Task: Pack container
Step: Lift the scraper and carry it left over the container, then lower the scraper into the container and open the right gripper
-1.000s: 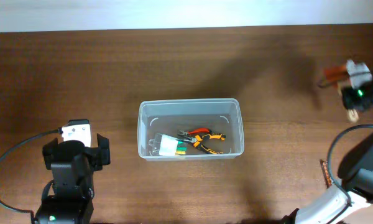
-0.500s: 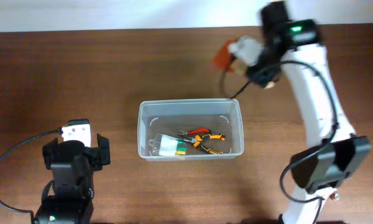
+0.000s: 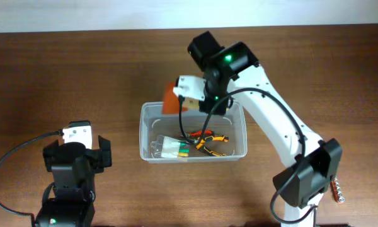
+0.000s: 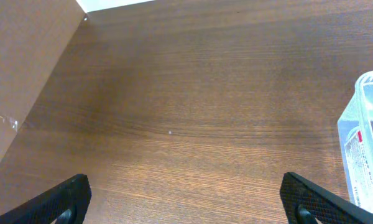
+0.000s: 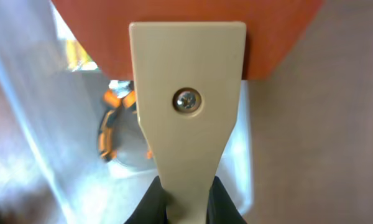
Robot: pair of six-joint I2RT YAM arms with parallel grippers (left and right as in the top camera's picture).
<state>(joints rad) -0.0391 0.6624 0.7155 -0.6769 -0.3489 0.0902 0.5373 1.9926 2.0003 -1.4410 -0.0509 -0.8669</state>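
The right gripper is clamping the pale handle of the orange-bladed scraper and hovering it blade-first over the far-left corner of the clear container just beneath, while the left gripper is idling open, well apart.

Left gripper, jaws wide apart, right gripper extended forward, jaws pinching scraper.

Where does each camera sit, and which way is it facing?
Overhead: above the table, looking straight down on the container; both arms show.
Left wrist: on the left gripper, looking low across the table; open jaws at the bottom corners.
Right wrist: on the right gripper, looking down the scraper it grips.
Shared: all three show the container.
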